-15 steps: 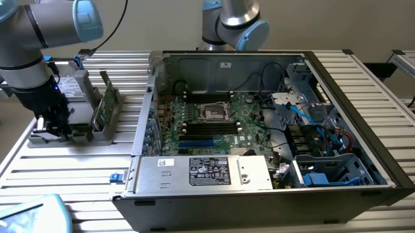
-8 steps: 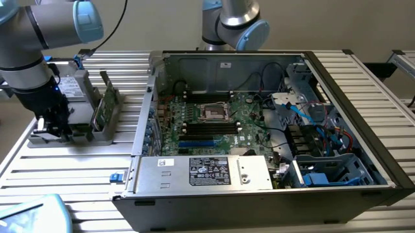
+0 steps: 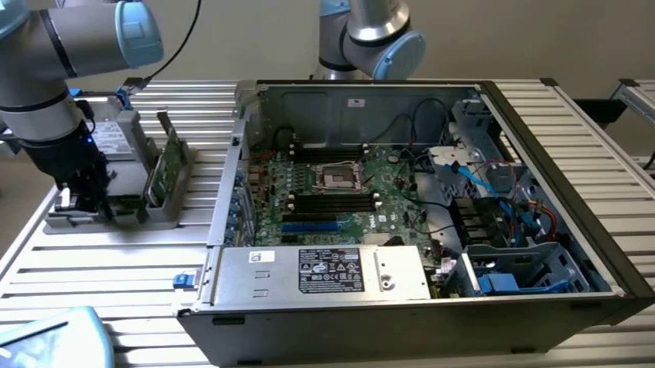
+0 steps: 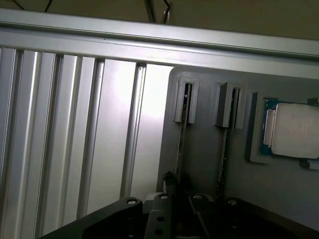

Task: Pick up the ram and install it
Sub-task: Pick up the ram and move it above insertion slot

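Note:
In the wrist view, a thin dark stick, the ram [image 4: 180, 139], stands edge-on in a slot of the grey holder [image 4: 199, 159], and its near end runs down into my gripper [image 4: 179, 209]. A second edge-on board [image 4: 225, 144] stands in the neighbouring slot. In the exterior view my gripper [image 3: 87, 201] is low over the holder [image 3: 123, 218] at that view's left, beside the taller green card [image 3: 164, 165]. The open computer case holds the motherboard with its black memory slots [image 3: 333, 201].
A square silver processor chip [image 4: 295, 130] lies in a pocket of the holder beyond the second board. The case wall [image 3: 227, 176] rises just to the exterior view's right of the holder. A second arm [image 3: 369, 34] stands behind the case. The ribbed table [image 4: 75, 134] runs beside the holder.

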